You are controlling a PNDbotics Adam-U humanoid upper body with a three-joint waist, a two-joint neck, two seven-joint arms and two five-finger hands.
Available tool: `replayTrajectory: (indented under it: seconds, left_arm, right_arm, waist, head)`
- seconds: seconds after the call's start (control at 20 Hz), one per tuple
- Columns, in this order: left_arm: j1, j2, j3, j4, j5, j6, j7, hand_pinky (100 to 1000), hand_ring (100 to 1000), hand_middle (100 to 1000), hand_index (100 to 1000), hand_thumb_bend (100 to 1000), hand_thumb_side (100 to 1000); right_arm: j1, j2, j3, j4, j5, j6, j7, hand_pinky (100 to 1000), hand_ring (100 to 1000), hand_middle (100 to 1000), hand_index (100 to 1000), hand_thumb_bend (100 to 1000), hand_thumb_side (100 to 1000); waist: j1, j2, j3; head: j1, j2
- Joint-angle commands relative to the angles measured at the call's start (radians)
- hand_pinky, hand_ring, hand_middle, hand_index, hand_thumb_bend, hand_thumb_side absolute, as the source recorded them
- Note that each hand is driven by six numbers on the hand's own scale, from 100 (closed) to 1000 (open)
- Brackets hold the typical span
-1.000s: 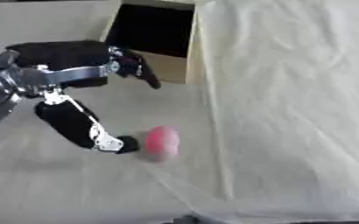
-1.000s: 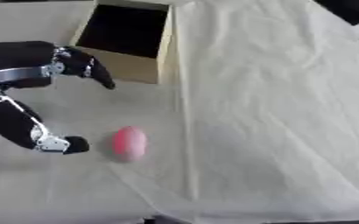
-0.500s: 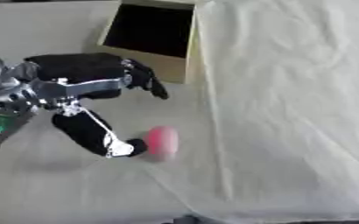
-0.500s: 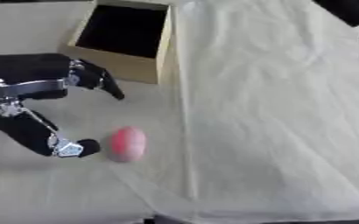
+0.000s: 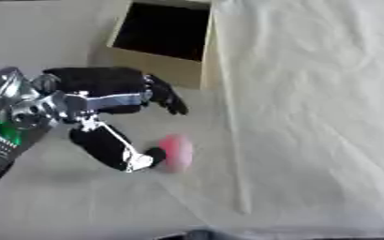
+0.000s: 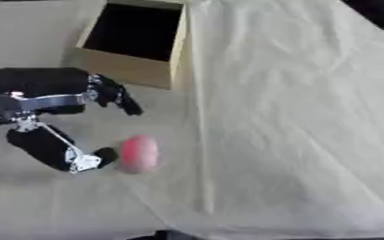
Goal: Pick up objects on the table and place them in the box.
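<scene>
Nothing boxed yet: pink obj (image 6: 139,153) on counter (image 6: 310,117), left robot hand (image 5: 105,93) spread wide beside it, box (image 6: 138,40) interior too dark to read.

Soft, even light is falling across the whole scene, bright enough but flat, with glare showing only on the left hand's metal parts. The left hand (image 5: 113,101) is casting only a faint, diffuse shadow on the cloth (image 6: 293,117) beneath it. The box (image 6: 138,42) interior is staying very dark. Both views are looking blurred throughout, and the pink object (image 6: 139,153) is showing smeared edges. Cloth creases are reading as pale, low-contrast lines.
</scene>
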Motion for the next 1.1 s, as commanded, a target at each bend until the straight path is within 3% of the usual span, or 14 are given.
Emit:
replayTrajectory:
  seconds: [0.05, 0.55, 0.7, 1.1]
  left_arm:
    - [-0.007, 0.001, 0.006, -0.013, -0.025, 0.015, 0.012, 747, 832, 742, 850, 159, 317]
    - [0.004, -0.027, -0.03, 0.057, -0.07, 0.0, -0.012, 765, 837, 743, 877, 208, 299]
    - [0.006, -0.033, -0.042, 0.089, -0.095, -0.016, -0.033, 788, 853, 763, 891, 229, 261]
    - [0.005, -0.054, -0.046, 0.149, -0.197, -0.077, -0.019, 804, 843, 771, 881, 248, 276]
  right_arm:
    - [-0.007, -0.013, -0.015, -0.015, -0.004, 0.002, -0.004, 909, 803, 740, 865, 100, 849]
    - [-0.004, -0.004, -0.016, -0.015, -0.011, 0.004, -0.006, 908, 793, 730, 853, 100, 857]
    - [-0.003, -0.001, -0.016, -0.015, -0.014, 0.004, -0.006, 907, 791, 728, 850, 100, 857]
    - [0.0, 0.006, -0.015, -0.015, -0.02, 0.008, -0.002, 905, 782, 718, 844, 100, 865]
  waist:
    - [-0.001, -0.014, -0.002]
    - [0.0, -0.009, -0.01]
    - [0.001, -0.009, -0.012]
    - [0.001, -0.007, -0.015]
  head:
    - [0.001, 0.005]
    - [0.002, 0.004]
    - [0.002, 0.005]
    - [0.002, 0.003]
